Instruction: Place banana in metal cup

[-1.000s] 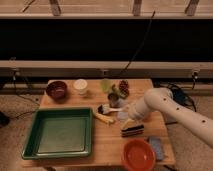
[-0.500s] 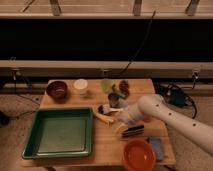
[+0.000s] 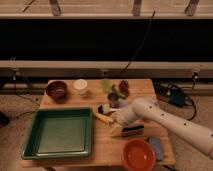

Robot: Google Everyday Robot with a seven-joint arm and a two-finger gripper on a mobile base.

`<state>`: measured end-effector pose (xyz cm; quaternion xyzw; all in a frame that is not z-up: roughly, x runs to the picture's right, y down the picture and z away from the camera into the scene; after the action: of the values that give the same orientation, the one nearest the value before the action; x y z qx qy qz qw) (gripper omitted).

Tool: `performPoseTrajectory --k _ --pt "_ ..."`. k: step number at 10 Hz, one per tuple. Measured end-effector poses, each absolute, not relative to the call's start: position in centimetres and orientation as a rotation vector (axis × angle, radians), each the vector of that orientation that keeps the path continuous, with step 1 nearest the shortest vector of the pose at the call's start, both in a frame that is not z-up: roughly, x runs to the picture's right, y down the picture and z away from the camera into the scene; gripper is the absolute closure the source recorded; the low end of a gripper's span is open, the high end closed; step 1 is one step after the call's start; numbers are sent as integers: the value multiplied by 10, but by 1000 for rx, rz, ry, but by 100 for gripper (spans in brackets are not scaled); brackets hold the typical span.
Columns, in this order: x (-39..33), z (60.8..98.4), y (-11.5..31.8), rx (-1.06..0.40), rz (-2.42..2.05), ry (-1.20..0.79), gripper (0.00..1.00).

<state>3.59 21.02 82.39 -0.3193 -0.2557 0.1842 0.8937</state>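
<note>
My end effector (image 3: 116, 126) hangs low over the bench (image 3: 107, 148), just right of the banana (image 3: 103, 118); I cannot tell whether it is spread or pressed together. The banana is slim and yellow, lying flat on the wood between the green tray (image 3: 57, 135) and my end effector. Just behind the banana stands what looks like the metal cup (image 3: 103, 109), small and grey, with a white-handled brush (image 3: 114, 108) against it. A dark oblong object (image 3: 133, 131) lies beneath my arm, and an orange bowl (image 3: 137, 155) sits in front of it.
</note>
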Motion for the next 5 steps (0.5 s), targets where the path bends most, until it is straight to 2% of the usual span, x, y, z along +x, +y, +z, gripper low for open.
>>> performPoseTrajectory --k 5 --pt "35 838 198 -618 411 -516 35"
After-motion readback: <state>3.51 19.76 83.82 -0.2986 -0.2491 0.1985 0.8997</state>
